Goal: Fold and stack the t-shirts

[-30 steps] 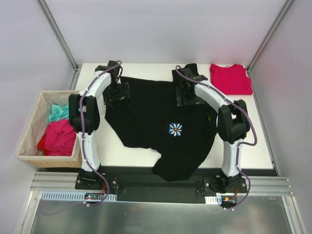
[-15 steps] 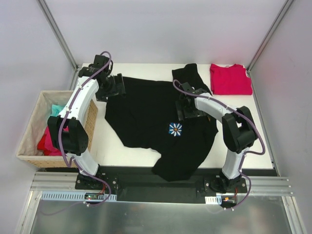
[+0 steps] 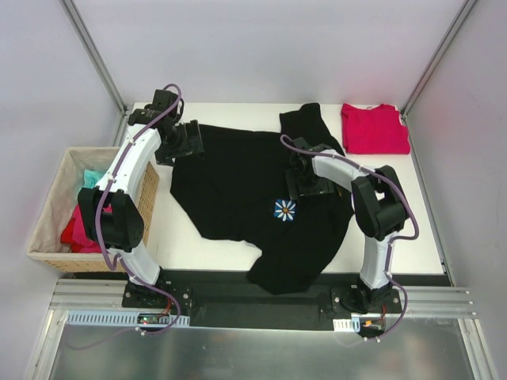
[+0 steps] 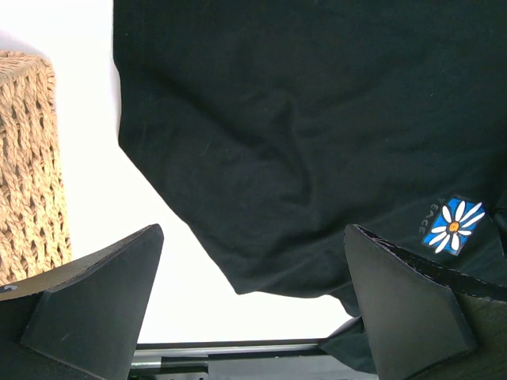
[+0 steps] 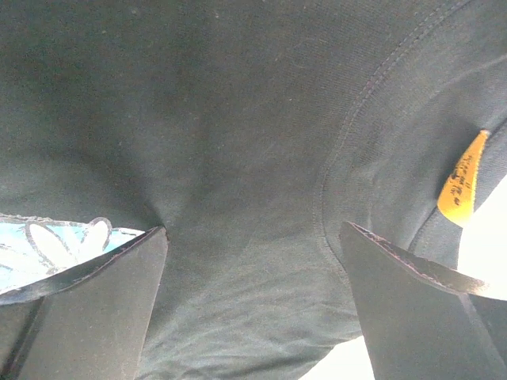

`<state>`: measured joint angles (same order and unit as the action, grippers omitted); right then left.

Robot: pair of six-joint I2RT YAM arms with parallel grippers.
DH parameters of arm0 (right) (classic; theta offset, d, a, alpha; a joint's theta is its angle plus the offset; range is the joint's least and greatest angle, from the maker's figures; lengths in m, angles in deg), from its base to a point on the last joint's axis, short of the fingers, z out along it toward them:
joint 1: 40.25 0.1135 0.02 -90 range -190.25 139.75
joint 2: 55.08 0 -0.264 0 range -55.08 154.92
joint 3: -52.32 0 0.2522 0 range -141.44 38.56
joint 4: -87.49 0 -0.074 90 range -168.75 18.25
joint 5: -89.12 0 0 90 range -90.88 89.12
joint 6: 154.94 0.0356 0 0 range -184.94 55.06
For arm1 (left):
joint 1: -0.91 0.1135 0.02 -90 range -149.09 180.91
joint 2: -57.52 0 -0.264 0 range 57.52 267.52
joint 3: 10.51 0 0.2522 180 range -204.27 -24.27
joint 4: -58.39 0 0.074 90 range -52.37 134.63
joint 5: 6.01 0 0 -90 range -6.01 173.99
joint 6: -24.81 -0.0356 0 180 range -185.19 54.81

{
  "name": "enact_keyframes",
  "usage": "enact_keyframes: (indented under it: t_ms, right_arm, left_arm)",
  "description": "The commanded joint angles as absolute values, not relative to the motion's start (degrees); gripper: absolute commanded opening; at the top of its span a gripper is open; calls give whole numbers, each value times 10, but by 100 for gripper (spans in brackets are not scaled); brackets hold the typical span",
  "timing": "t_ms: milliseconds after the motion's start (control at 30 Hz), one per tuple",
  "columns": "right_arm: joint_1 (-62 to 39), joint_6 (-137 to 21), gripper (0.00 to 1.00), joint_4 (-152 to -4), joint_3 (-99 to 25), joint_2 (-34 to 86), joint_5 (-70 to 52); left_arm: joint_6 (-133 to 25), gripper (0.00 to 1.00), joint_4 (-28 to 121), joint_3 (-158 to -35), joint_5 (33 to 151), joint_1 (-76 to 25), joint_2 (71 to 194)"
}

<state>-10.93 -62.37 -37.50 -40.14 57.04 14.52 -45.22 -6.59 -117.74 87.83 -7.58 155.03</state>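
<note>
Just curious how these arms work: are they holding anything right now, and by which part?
Nothing is held. The left gripper and the right gripper both stand open over the black t-shirt, with no cloth pinched.

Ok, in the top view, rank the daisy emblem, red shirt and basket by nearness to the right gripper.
From the right gripper:
1. daisy emblem, just beside it on the black shirt.
2. red shirt, at the far right corner.
3. basket, far off to the left.
</note>
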Motion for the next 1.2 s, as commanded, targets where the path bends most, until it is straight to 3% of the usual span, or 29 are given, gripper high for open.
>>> enact_keyframes:
  t_ms: [0, 333, 1167]
  right_arm:
    - [-140, -592, 97, -420, -403, 630, 108]
    - [-160, -602, 97, -395, -442, 611, 110]
    - [-249, -624, 97, -315, -706, 756, 115]
  left_arm:
    - [-465, 99, -64, -1181, 863, -65, 1553]
    - [-462, 99, -64, -1188, 871, -58, 1571]
    - [-465, 99, -64, -1179, 862, -52, 1580]
